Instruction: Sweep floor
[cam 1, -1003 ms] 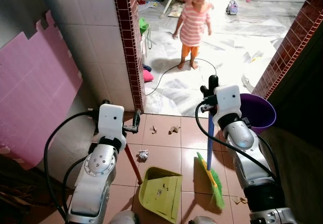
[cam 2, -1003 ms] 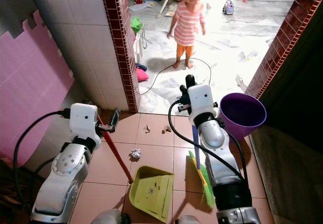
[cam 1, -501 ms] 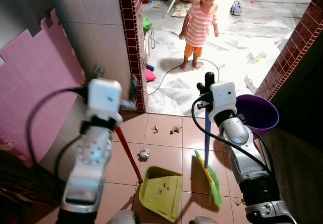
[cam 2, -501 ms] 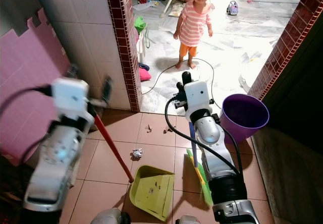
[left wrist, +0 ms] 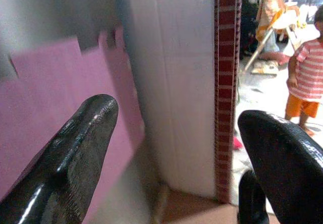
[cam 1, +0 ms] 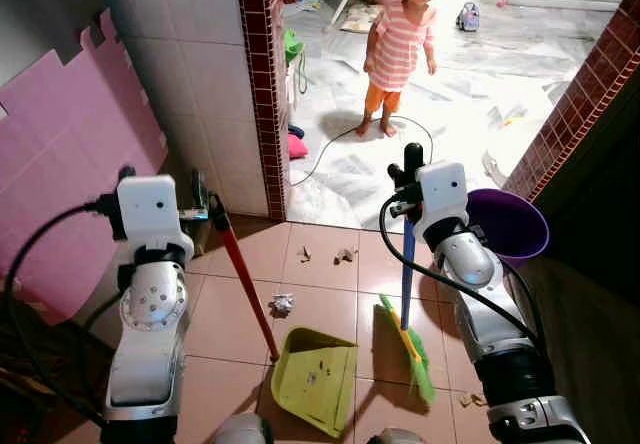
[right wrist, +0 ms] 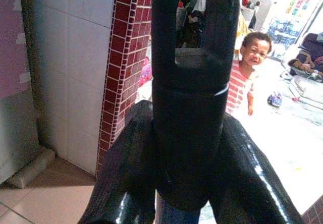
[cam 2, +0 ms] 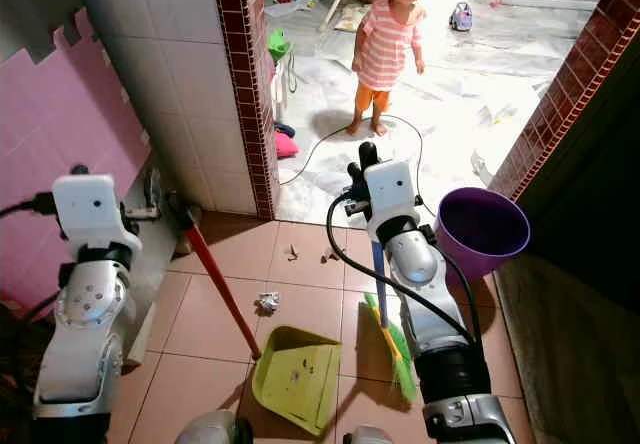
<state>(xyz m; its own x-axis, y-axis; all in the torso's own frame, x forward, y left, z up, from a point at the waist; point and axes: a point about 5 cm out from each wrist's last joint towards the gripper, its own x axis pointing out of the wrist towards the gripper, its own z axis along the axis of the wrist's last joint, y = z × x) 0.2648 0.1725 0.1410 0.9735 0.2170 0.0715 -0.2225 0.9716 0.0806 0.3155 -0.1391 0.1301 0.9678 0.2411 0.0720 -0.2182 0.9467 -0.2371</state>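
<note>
1. A yellow-green dustpan (cam 1: 316, 380) sits on the tiled floor (cam 1: 220, 314) at 6 o'clock, its red handle (cam 1: 246, 286) slanting up toward 10 o'clock.
2. The broom (cam 1: 407, 304) stands just beside it at 5 o'clock, green bristles on the floor.
3. A crumpled paper scrap (cam 1: 282, 304) lies near centre.
4. The right end effector (right wrist: 189, 148) is clamped around the broom's black top.
5. The left end effector (left wrist: 171, 163) is spread wide, empty, beside the red handle's top.
6. A purple bucket (cam 1: 512, 222) sits at 3 o'clock.
7. A child (cam 1: 398, 46) stands at 12 o'clock.
</note>
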